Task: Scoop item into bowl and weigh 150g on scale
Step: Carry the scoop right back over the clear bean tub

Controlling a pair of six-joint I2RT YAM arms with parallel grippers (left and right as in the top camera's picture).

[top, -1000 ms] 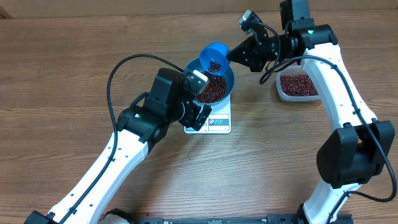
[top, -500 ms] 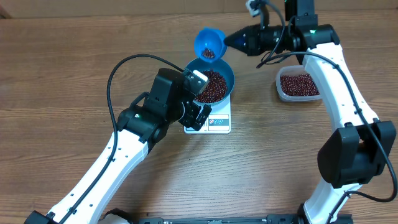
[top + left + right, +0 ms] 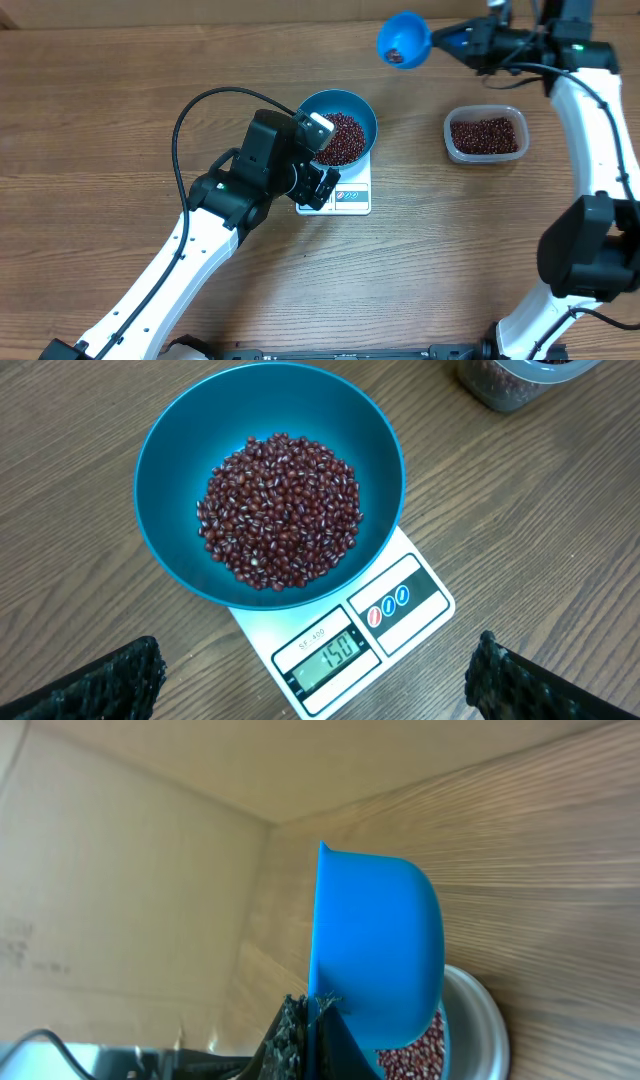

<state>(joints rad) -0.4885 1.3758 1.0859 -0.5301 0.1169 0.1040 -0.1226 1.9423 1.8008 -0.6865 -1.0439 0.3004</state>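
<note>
Right claw [image 3: 456,42] is clamped on the handle of the small blue scoop [image 3: 404,40]. Left claw [image 3: 315,650] hangs with its jaws spread wide, holding nothing. Red-brown beans [image 3: 280,510] lie heaped in the blue bowl [image 3: 170,430], which sits on the white scale [image 3: 405,595] on the tabletop [image 3: 120,100].

Only the left wrist view shows the display, which reads 150. The overhead view alone shows a few beans in the scoop, and the clear tub [image 3: 485,135] of beans well apart to the right of the scale. The right wrist view gives mostly the scoop's blue underside.

Half a second earlier the scoop hung just beyond the bowl's far rim. Now it is near the tabletop's far edge, well clear of the bowl.

The right arm stretches long along the far side. The left arm is bent, its wrist tipped down over the scale's front.
</note>
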